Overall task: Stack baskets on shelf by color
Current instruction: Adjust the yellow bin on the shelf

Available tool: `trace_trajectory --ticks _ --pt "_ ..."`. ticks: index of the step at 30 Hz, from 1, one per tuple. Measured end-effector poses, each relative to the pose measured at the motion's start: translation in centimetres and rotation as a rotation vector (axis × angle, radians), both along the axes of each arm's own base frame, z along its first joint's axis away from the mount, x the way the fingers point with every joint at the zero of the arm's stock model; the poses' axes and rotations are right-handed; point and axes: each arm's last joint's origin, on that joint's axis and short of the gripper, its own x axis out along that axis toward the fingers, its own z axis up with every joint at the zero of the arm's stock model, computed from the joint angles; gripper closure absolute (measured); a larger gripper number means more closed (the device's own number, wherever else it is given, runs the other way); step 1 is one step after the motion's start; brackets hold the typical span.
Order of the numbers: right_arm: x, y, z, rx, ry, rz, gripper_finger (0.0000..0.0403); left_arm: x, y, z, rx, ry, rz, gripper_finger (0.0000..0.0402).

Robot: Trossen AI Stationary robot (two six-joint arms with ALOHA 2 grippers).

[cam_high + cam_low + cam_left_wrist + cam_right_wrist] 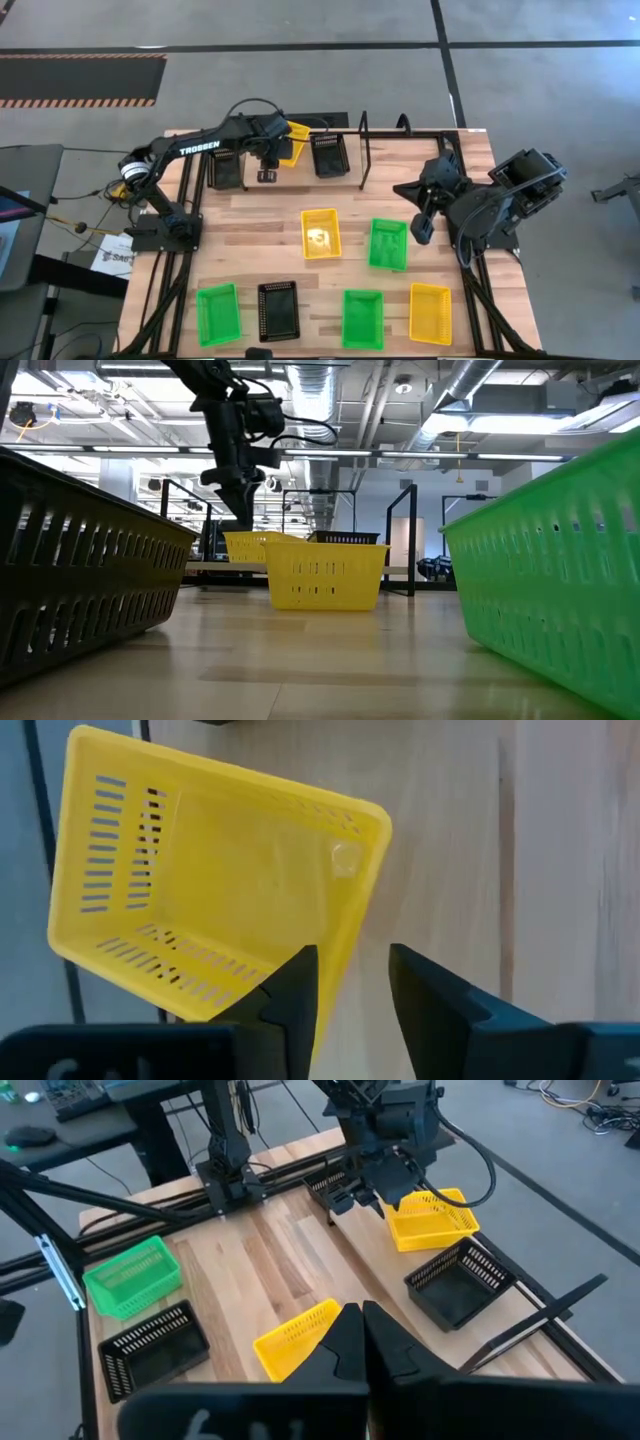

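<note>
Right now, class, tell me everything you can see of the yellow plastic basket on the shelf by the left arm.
The yellow plastic basket is rectangular, with slotted mesh sides, a solid floor and a flat rim. It is empty and sits upright but skewed on the light wooden shelf board, one end reaching past the board's edge. A black mesh basket stands apart from it on the same shelf. The left end effector is open, its fingers straddling the basket's near wall without clamping it.

Yellow slotted basket [215,885] on pale wood shelf [450,840]; dark pincer [350,982]
</note>
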Motion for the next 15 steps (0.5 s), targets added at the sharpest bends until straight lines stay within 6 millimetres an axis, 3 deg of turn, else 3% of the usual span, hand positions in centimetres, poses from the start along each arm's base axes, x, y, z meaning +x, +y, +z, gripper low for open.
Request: trace_trajectory --ticks 15 --pt "0.1 0.1 0.1 0.006 -0.016 0.004 0.0402 -0.6 -0.1 -2.1 0.05 0.073 -0.026 0.0287"
